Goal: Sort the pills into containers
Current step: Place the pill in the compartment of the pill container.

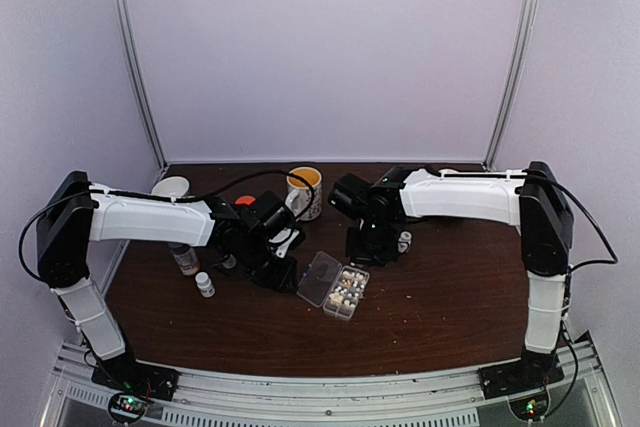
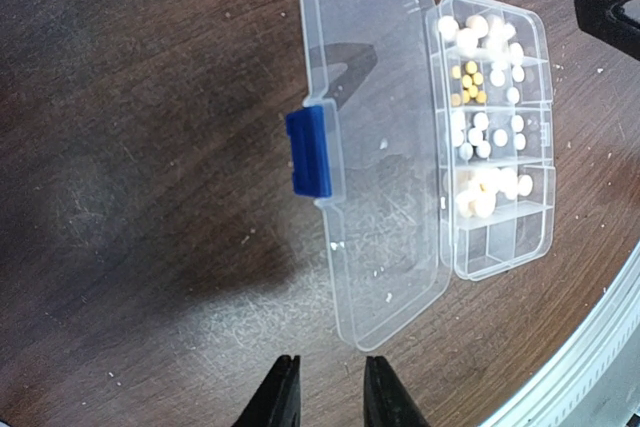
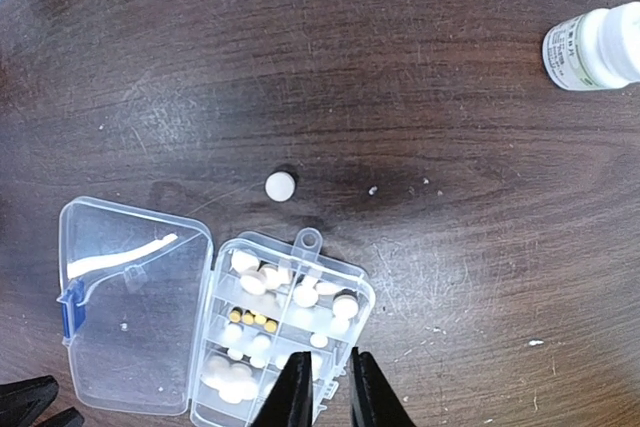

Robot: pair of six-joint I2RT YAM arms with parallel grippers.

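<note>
Organizer box (image 2: 375, 147) is lying flat on the dark wood table (image 1: 450, 297), lid flipped fully open beside the tray, blue latch (image 2: 310, 152) on the lid's outer edge. It's roughly mid-table, between the 2 arms. The pills (image 2: 470, 37) are in the tray: whitish ones in several compartments, small tan-yellow ones in 1, and the compartments at the end nearest the left wrist camera look empty. 1 loose pill (image 3: 280, 185) sits on bare wood just past the tray's far end, not touching it.

Left gripper (image 2: 330, 397) hangs just off the lid's short edge, fingers a narrow gap apart, nothing in them. Right gripper (image 3: 330, 392) is over the tray, fingers barely apart, nothing visible between them.

For room: plenty of bare wood to the right and front of the box. A mug (image 1: 305, 192) stands behind it, a white bottle (image 3: 595, 47) well off to the side, and the metal rail (image 2: 600, 347) runs along the table's front edge.
</note>
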